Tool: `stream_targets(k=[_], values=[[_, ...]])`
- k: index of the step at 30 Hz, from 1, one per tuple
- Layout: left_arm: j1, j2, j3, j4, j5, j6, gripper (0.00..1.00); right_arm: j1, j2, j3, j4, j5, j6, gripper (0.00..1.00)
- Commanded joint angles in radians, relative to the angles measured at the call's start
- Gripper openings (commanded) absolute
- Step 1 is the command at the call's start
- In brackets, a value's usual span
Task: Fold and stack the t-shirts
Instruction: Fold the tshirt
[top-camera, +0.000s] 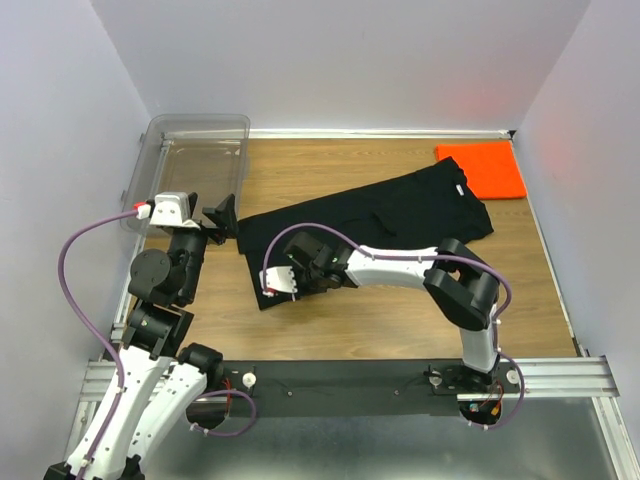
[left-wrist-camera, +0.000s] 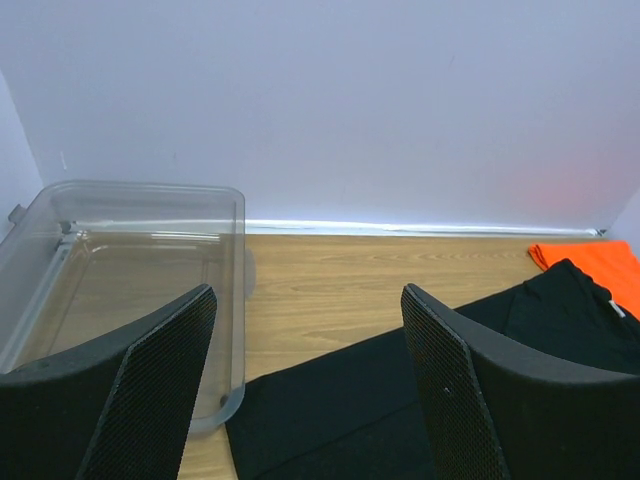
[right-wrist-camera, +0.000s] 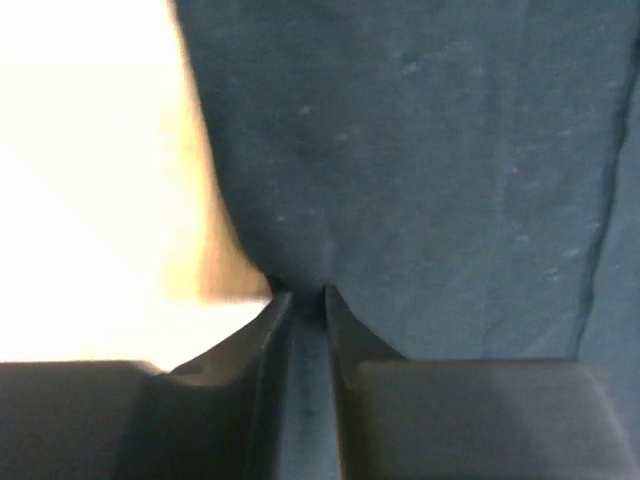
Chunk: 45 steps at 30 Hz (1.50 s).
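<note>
**Right gripper pinches the black shirt's edge; left gripper hangs wide beside the bin**

In the top view the right arm's wrist covers its own fingertips beside the near-left corner of the black t-shirt (top-camera: 400, 210). The grip can therefore be read only from the right wrist view. That view is blurred, and the table beside the cloth is washed out to a pale glare. It shows the right gripper (right-wrist-camera: 305, 300) with its jaws drawn nearly together on a thin ridge of the dark cloth, right at the shirt's edge. No logo can be made out on the black shirt in any view. The left wrist view cuts off the orange t-shirt (top-camera: 485, 170) at its right border.

The right arm reaches from its base across to the left, elbow raised and forearm low, with the wrist turned down onto the cloth. The left arm stands folded upward. The left gripper (left-wrist-camera: 307, 300) is held above the table with its jaws spread wide and nothing between them. It sits just beside the near corner of the clear plastic bin (top-camera: 200, 118) and close to the black shirt's left end.

The black shirt lies spread diagonally across the wooden table (top-camera: 380, 320), from near-left to far-right. The orange shirt lies folded flat in the far right corner, just beside the black one's far end. The bin sits in the far left corner. Plain pale walls (top-camera: 350, 60) close in three sides, and a dark rail (top-camera: 350, 378) along the near edge carries both bases.
</note>
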Motion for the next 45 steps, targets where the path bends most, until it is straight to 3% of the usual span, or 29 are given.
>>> stream_targets(k=[1,3,11,18,19,20,21,24,28,30,32,34,35,37,38,39,44,45], values=[[0.004,0.002,-0.002,0.02,-0.007,0.01,0.83,0.036,-0.02,-0.078,-0.023,-0.061,-0.01,0.14],[0.004,0.004,-0.004,0.02,-0.002,0.009,0.83,0.041,-0.036,-0.09,-0.039,-0.091,-0.014,0.01],[0.004,0.053,-0.007,0.04,0.093,0.009,0.83,0.117,-0.124,-0.139,-0.153,-0.231,-0.048,0.01],[0.009,0.224,0.021,0.089,0.301,-0.01,0.83,0.199,-0.227,-0.19,-0.225,-0.352,-0.068,0.01],[0.008,0.282,0.036,0.095,0.361,-0.017,0.83,0.202,-0.234,-0.193,-0.231,-0.346,-0.06,0.03],[0.011,0.313,0.047,0.112,0.39,-0.028,0.83,0.2,-0.25,-0.189,-0.231,-0.328,-0.05,0.23],[0.009,0.348,0.061,0.12,0.418,-0.054,0.83,0.2,-0.257,-0.184,-0.233,-0.267,-0.03,0.34],[0.009,0.514,0.145,0.128,0.521,-0.082,0.83,0.164,-0.35,-0.188,-0.233,-0.2,0.001,0.56],[0.008,0.767,0.298,0.111,0.633,-0.139,0.83,-0.037,-0.521,-0.204,-0.271,-0.211,0.026,0.63],[0.001,0.972,0.401,0.094,0.689,-0.16,0.82,-0.195,-0.628,-0.239,-0.325,-0.197,0.0,0.67],[-0.012,1.078,0.514,0.059,0.71,-0.165,0.81,-0.355,-0.694,-0.279,-0.325,-0.173,0.021,0.71],[-0.041,1.187,0.606,0.019,0.728,-0.142,0.81,-0.465,-0.739,-0.322,-0.305,-0.145,0.106,0.71],[-0.073,1.299,0.696,0.002,0.733,-0.127,0.8,-0.59,-0.77,-0.336,-0.287,-0.146,0.154,0.7],[-0.098,1.463,0.786,-0.041,0.771,-0.12,0.79,-0.727,-0.797,-0.394,-0.171,-0.147,0.314,0.7],[-0.126,1.516,0.881,-0.059,0.771,-0.12,0.79,-0.865,-0.819,-0.411,-0.132,-0.153,0.356,0.7],[-0.138,1.563,0.932,-0.084,0.773,-0.101,0.79,-0.925,-0.82,-0.422,-0.112,-0.174,0.383,0.7],[-0.196,1.922,1.318,-0.222,0.776,-0.082,0.79,-1.099,-0.822,-0.411,-0.107,-0.246,0.466,0.7],[-0.201,1.923,1.373,-0.243,0.776,-0.082,0.79,-1.105,-0.817,-0.414,-0.107,-0.246,0.466,0.7]])
